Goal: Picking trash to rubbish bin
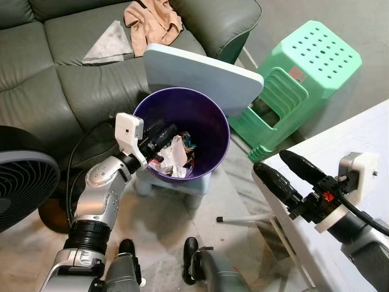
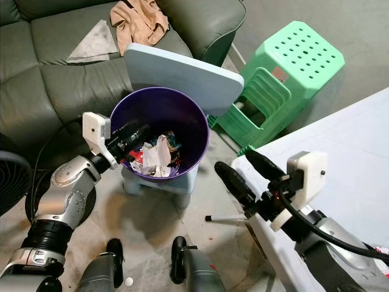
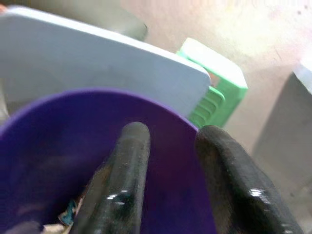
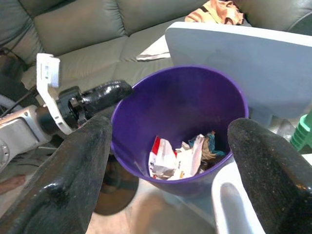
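Trash [image 1: 175, 159] is seen heaped at the bottom of the purple rubbish bin [image 1: 214, 159]: crumpled white paper, a red-and-white wrapper and a scrap of blue-green, with the rest of the pile hidden by the bin's near wall. Printing on the wrapper is too small to be read. At the far left a black fan [image 1: 24, 185] is cut off by the picture's edge, and a black cable [image 1: 73, 167] hangs from the left arm in front of the grey-green sofa [image 1: 55, 79] beside it. The left gripper [image 1: 159, 135] is held at the bin's left rim, its fingers reaching over the opening with a narrow gap between them and nothing seen between the tips. A grey cloth [image 1: 109, 42] and a peach garment [image 1: 152, 21] lie on the sofa cushions; the garment is cropped at the top. A pale blue board [image 1: 206, 76] is leaned over the bin's far side, and the bin is stood on a pale blue base [image 1: 176, 182] mostly hidden beneath it. A green plastic stool [image 1: 304, 79] stands upright near the bin's right; a small label on it cannot be read. The right gripper [image 1: 276, 167] is held at the edge of the white table [image 1: 358, 137], fingers spread wide and empty. The table's thin dark-tipped foot stands on the floor below.
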### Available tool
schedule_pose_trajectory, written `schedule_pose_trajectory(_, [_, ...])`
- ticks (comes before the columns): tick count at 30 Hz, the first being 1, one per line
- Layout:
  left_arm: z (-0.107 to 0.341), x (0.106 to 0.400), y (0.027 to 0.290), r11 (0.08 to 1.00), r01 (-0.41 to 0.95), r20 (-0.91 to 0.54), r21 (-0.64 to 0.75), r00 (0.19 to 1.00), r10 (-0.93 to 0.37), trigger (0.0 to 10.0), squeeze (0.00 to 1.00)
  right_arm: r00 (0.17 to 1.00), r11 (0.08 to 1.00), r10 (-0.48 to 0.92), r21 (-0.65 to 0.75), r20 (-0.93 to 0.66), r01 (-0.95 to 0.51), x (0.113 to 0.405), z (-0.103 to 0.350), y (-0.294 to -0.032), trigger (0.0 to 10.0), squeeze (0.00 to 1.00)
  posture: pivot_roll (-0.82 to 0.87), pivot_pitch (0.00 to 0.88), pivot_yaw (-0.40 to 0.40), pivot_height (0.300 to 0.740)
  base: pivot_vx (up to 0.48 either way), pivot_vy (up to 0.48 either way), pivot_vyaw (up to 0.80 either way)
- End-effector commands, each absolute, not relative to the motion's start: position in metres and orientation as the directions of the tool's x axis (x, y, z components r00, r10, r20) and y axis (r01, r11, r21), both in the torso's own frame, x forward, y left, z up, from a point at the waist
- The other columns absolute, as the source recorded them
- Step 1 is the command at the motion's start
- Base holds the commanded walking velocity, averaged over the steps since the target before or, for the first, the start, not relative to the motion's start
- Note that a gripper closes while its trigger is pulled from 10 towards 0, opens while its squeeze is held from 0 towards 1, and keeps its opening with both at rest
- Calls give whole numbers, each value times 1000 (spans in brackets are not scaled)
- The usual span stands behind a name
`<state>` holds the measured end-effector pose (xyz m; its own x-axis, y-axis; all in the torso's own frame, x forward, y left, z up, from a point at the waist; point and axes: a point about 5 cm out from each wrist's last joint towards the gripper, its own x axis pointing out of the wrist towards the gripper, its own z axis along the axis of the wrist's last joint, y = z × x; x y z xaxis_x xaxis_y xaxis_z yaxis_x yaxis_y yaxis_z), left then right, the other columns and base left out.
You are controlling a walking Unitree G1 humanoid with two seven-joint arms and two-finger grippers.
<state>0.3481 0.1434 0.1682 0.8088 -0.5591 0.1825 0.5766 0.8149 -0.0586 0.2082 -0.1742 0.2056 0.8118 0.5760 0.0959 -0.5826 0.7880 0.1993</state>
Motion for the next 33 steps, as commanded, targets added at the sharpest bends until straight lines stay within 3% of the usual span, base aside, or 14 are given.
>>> schedule_pose_trajectory(1, [165,341,140,811,578,186,-86,809,-557,10000,1000,830,803,550,212,94,-557,211,200,-176,10000,0,-65,364,-137,740,0,0,0])
schedule_pose_trajectory(15, [190,318,131,852,500,282,-155,849,-447,10000,1000,866,835,470,233,170,-499,244,185,-164,10000,0,49,221,-45,740,0,0,0])
schedule_pose_trajectory(16, [193,315,129,860,492,284,-137,851,-441,10000,0,878,849,447,227,174,-477,250,184,-164,10000,0,56,203,-42,740,0,0,0])
schedule_pose_trajectory(24, [198,307,130,903,408,275,-132,890,-362,10000,0,921,904,335,208,202,-374,268,180,-168,10000,0,70,162,-45,740,0,0,0])
schedule_pose_trajectory(33, [189,308,143,975,218,221,-35,954,-205,10000,0,986,990,91,94,141,-105,293,166,-192,10000,0,62,111,-45,740,0,0,0])
